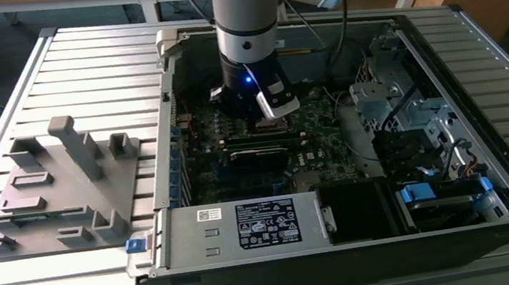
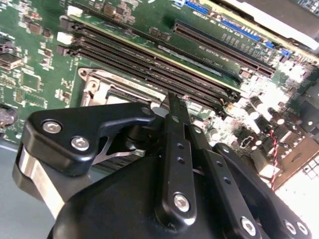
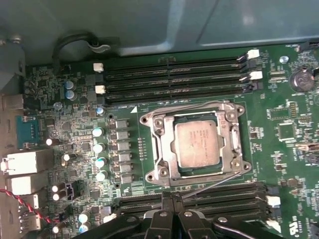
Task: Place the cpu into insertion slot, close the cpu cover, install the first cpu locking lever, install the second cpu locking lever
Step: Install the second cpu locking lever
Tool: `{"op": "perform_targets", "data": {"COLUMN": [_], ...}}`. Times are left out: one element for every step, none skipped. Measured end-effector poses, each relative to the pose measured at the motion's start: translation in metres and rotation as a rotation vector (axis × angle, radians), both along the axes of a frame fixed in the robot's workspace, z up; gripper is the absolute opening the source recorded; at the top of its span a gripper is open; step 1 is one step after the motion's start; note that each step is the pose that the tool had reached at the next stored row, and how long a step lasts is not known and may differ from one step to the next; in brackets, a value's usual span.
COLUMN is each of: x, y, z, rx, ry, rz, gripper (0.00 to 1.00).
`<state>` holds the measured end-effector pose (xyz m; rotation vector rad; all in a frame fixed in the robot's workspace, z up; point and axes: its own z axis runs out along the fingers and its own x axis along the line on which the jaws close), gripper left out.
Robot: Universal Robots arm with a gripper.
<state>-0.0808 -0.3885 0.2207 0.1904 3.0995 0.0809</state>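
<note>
The chip (image 3: 195,145) lies in the socket (image 3: 195,140) with the metal cover (image 3: 162,144) closed flat around it. The hand (image 3: 172,211) hangs just beside the socket, over the memory strips (image 3: 174,74); it looks clenched and grasps nothing. A thin locking lever (image 3: 209,183) runs along the socket's edge. A slip here could scrape the memory strips or bend that lever.
</note>
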Motion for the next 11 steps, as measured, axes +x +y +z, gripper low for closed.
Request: {"op": "perform_targets", "data": {"x": [-0.001,-0.0018,-0.0024,-0.0026,-0.0026,-0.0026,-0.0026,-0.0027,-0.0028,-0.0029,-0.0029], "y": [0.0,0.0,0.0,0.0,-0.0001,0.0,0.0,0.0,0.0,0.0,0.0], "z": [-0.0009,-0.0018,-0.0026,-0.003,-0.0032,-0.0036,-0.0044,-0.0055,-0.0066,-0.0076,-0.0085], "rx": [0.0,0.0,0.0,-0.0001,-0.0003,-0.0001,0.0,0.0,0.0,0.0,0.0], "ry": [0.0,0.0,0.0,0.0001,0.0002,0.0001,0.0,0.0001,0.0,0.0,0.0001], "rz": [0.0,0.0,0.0,0.0,0.0,0.0,0.0,0.0,0.0,0.0,0.0], "gripper": [0.1,0.1,0.1,0.1,0.1,0.1,0.1,0.1,0.1,0.1,0.1]}}
